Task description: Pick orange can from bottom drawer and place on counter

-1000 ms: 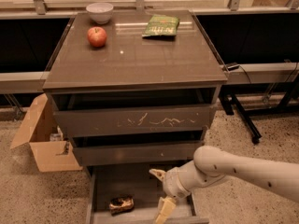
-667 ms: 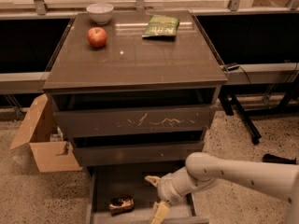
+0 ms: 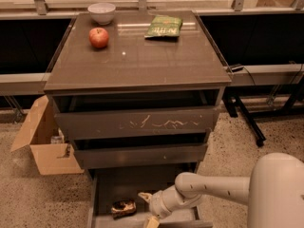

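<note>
The orange can [image 3: 123, 207] lies on its side in the open bottom drawer [image 3: 107, 186], near the drawer's front left. My gripper [image 3: 147, 208] is low inside the drawer, just right of the can, with one finger [image 3: 144, 196] above and one [image 3: 151, 221] below, spread apart and holding nothing. The white arm reaches in from the lower right. The counter [image 3: 152, 61] is the glossy top of the cabinet above.
A red apple [image 3: 99, 37], a white bowl [image 3: 101, 12] and a green snack bag [image 3: 164, 26] lie on the counter. The scratched top drawer [image 3: 137, 122] and the middle drawer [image 3: 140, 155] are slightly ajar. An open cardboard box [image 3: 45, 141] stands on the floor at left.
The gripper has moved left inside the bottom drawer and closer to the can. The can has not moved.
</note>
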`<state>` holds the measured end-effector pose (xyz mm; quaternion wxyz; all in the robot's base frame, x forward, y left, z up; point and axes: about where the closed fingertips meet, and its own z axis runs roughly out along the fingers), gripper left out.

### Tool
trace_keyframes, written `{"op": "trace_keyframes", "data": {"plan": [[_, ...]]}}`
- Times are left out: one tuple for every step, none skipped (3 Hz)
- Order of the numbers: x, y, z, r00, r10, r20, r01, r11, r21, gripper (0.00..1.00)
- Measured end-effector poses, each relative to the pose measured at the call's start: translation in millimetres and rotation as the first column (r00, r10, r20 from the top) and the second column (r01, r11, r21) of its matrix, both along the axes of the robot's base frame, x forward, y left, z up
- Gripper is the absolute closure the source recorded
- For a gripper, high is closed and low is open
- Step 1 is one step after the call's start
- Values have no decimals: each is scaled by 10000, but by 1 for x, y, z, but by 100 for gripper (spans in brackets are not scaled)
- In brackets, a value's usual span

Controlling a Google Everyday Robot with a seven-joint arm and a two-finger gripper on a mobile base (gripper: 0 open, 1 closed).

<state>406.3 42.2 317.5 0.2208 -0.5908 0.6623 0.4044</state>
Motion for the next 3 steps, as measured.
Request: {"op": "trace_keyframes", "data": {"plan": [[0, 0, 0, 10000, -1, 3, 1, 10000, 2, 0], [16, 1, -23, 9991, -79, 418, 67, 9996, 281, 0], [45, 8, -40, 9944, 251, 1022, -313, 9977, 595, 0]]}}
